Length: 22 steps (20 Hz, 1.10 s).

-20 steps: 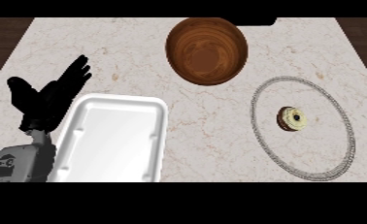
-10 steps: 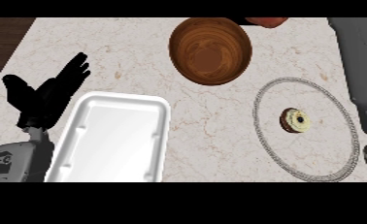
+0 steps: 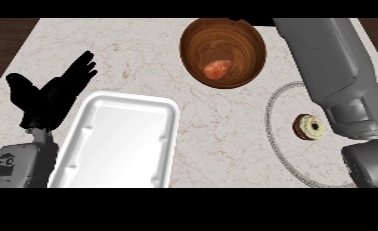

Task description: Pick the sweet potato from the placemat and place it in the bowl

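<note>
Sweet potato (image 3: 217,68) inside bowl (image 3: 255,50). L hand (image 3: 53,95) released, fingers straight; R hand not visible.

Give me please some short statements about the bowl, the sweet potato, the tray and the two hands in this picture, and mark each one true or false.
1. The sweet potato lies inside the wooden bowl. True.
2. The left hand is curled round the sweet potato. False: it is open with fingers up, beside the white tray, and holds nothing.
3. The white tray holds a doughnut. False: the doughnut lies within the round placemat at the right; nothing shows in the tray.
4. The right forearm reaches across the right side of the view, toward the far edge of the counter. True.
5. The right hand can be seen open above the bowl. False: only the forearm shows clearly; the fingers cannot be made out.
</note>
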Each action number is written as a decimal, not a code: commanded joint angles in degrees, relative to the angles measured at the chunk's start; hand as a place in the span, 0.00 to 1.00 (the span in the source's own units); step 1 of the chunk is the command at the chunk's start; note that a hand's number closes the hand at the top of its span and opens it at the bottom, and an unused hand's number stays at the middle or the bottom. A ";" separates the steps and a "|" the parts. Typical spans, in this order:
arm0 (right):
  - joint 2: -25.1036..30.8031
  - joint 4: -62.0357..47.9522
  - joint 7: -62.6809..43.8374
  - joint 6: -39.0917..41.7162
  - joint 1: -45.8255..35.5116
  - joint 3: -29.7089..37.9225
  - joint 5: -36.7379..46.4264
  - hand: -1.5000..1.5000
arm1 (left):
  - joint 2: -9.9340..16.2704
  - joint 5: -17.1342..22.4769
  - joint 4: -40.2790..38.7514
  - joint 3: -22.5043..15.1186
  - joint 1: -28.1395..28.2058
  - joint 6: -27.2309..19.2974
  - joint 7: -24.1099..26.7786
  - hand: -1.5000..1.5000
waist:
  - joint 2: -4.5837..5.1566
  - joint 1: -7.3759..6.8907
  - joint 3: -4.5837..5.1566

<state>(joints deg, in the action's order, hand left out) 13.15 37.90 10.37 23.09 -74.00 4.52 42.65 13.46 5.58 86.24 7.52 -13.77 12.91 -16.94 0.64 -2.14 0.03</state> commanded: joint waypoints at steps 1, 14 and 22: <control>-3.12 -9.44 2.46 -3.78 -1.91 0.68 0.62 1.00 | -0.24 -0.48 3.16 -1.13 -0.68 -0.80 -3.11 0.50 | 0.47 -1.49 -0.03; -10.98 -25.37 -1.06 -7.15 -3.91 10.43 -6.79 0.00 | -2.31 -1.27 0.32 -2.34 -1.98 -1.01 -0.48 0.50 | 1.30 -2.60 -0.02; -11.06 -25.08 6.58 -15.08 -3.47 12.99 -8.21 0.00 | -2.05 -1.55 0.02 -2.44 -1.63 -0.45 0.45 0.50 | 1.61 -3.37 -0.02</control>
<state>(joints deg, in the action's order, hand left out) 1.66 13.01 13.31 11.28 -78.57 16.62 34.79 12.05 4.58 85.79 5.52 -16.39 12.97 -16.95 2.27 -5.42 0.02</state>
